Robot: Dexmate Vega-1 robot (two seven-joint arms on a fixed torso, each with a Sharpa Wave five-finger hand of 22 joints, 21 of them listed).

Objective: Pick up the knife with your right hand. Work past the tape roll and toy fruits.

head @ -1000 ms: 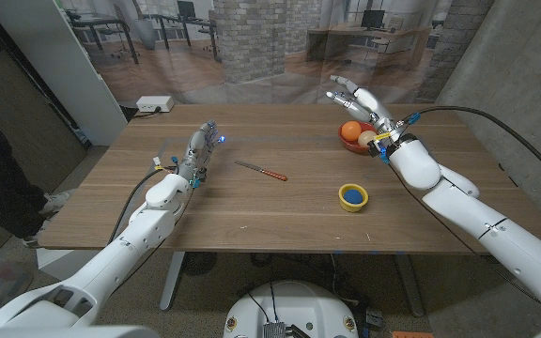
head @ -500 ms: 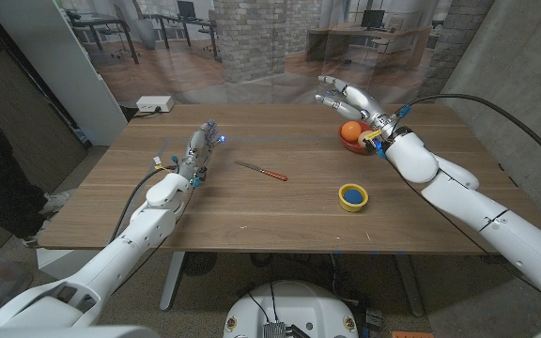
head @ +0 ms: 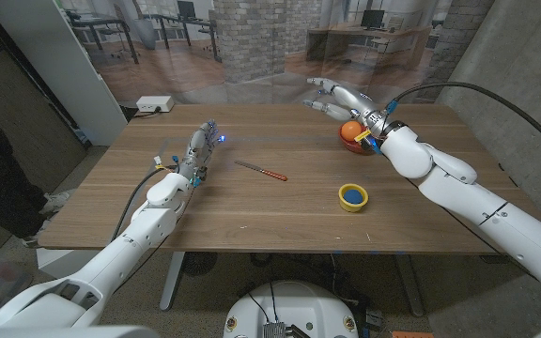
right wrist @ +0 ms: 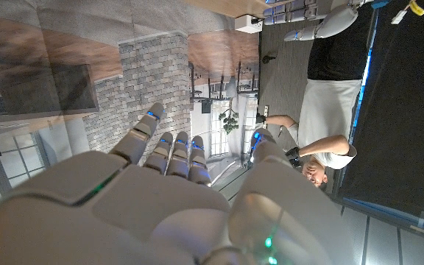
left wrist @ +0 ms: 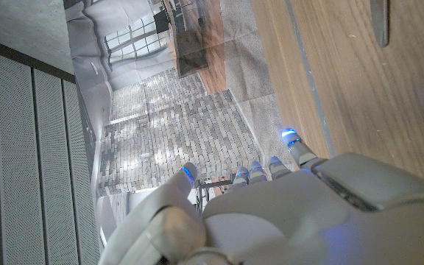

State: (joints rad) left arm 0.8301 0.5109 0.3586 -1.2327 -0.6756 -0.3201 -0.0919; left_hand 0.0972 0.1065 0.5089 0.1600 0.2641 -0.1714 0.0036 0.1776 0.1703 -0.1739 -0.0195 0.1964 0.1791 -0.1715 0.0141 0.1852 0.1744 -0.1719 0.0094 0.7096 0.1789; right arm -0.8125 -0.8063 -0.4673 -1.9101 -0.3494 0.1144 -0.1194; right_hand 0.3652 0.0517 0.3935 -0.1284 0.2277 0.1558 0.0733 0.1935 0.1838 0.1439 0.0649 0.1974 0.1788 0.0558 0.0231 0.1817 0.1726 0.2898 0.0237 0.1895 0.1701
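Note:
The knife (head: 261, 170) lies on the wooden table (head: 252, 211) near its middle, with the red handle to the right and the thin blade to the left. Its blade tip (left wrist: 379, 22) also shows in the left wrist view. My right hand (head: 341, 97) hovers over the table's far side, just left of the fruit bowl, with fingers spread and nothing in them. It is well behind and right of the knife. My left hand (head: 198, 150) hovers over the table left of the knife, fingers stretched out and holding nothing.
A red bowl (head: 355, 144) with an orange toy fruit (head: 350, 130) sits at the back right, under my right wrist. A blue and yellow tape roll (head: 352, 196) lies right of the knife. A person (right wrist: 322, 110) stands left of the table.
My right hand has swung left from above the fruit bowl toward the table's far middle. The left hand, knife and tape roll have stayed put.

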